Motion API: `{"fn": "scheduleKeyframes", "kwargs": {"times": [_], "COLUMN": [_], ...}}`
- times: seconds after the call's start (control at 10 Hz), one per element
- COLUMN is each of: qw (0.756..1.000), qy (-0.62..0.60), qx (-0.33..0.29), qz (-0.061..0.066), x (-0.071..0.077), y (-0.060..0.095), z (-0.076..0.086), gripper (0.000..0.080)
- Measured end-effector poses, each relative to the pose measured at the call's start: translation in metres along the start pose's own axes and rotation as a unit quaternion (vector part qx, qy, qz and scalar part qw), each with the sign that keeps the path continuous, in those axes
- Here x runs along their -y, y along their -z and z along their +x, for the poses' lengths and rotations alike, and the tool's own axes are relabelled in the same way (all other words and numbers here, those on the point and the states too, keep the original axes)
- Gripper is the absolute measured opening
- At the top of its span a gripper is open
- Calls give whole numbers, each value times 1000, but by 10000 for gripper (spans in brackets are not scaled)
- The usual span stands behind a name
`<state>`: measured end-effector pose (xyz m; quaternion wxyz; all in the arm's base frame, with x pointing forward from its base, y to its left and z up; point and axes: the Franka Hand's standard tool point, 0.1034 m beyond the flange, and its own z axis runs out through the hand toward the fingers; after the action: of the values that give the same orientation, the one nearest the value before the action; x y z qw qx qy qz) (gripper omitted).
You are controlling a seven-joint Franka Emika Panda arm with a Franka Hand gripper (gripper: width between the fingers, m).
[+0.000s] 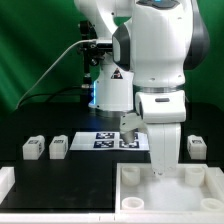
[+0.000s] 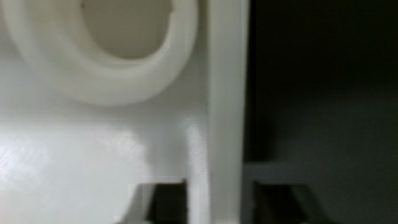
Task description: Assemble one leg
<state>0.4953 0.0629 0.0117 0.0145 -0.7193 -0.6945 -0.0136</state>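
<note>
My gripper (image 1: 160, 172) reaches straight down onto the rim of the large white panel (image 1: 190, 190) at the front of the exterior view's right. In the wrist view my gripper (image 2: 222, 190) has one dark finger (image 2: 164, 203) on each side of the panel's upright edge (image 2: 222, 100), shut on it. A round corner hole (image 2: 107, 35) of the panel shows close by. Two white tagged legs (image 1: 33, 148) (image 1: 58, 146) stand at the exterior view's left and one leg (image 1: 197, 147) at its right, all apart from my gripper.
The marker board (image 1: 108, 140) lies on the black table behind the panel, partly hidden by my arm. One of the tagged white legs (image 1: 128, 124) sits by it. A white block (image 1: 6, 180) is at the front left edge. A green curtain is behind.
</note>
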Motion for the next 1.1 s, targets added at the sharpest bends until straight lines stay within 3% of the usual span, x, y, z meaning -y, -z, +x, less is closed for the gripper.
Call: {"fn": "scheduleKeyframes", "kwargs": {"times": [0.1,0.2,0.3,0.4,1.1], "qw": [1000,1000,1000,1000,1000], "qy": [0,0,-1,-1,-3], "qx": [0,0,0,0,0], "qz": [0,0,0,0,-1], "x": [0,0,0,0,-1], "y": [0,0,0,0,1], "z": [0,0,-1,-1,-2], "gripper": [251,451,581,628,649]}}
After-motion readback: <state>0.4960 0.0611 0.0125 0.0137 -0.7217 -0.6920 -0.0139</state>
